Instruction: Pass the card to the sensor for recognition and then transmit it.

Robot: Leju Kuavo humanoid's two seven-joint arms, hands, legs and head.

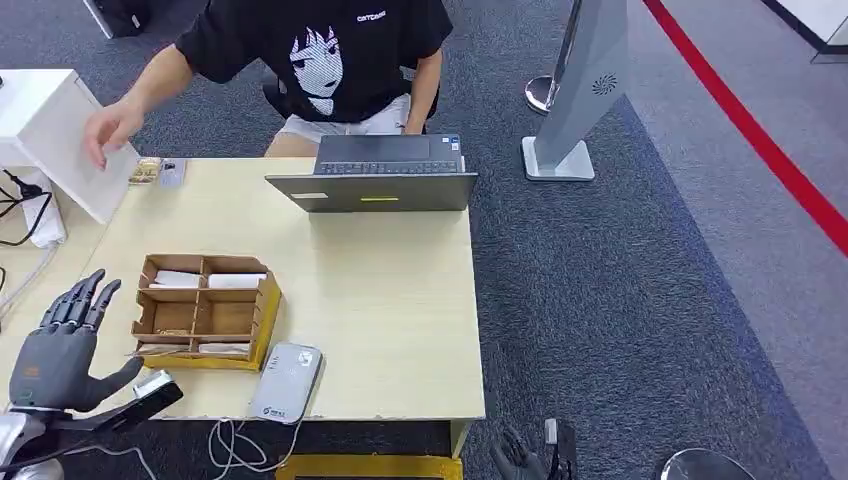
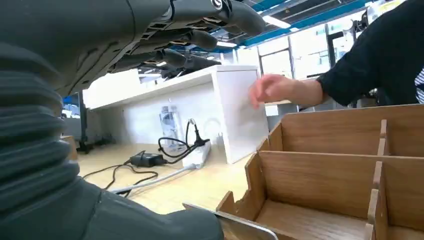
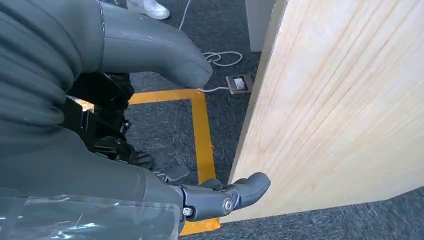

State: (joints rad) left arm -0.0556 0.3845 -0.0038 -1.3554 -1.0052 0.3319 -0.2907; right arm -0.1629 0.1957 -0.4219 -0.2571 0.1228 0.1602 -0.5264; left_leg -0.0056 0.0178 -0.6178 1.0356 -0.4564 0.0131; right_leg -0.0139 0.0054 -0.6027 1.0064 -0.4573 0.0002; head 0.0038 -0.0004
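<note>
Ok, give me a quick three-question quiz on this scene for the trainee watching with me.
1. True or false: the left hand is holding a card.
2. Multiple choice: the grey sensor lies (A) beside the laptop, (B) at the table's near edge, right of the wooden tray, (C) inside the tray.
3. Fill in: the right hand hangs below the table ____.

Key: 1 false, its fingers are spread and hold nothing; 2 B; 3 edge.
</note>
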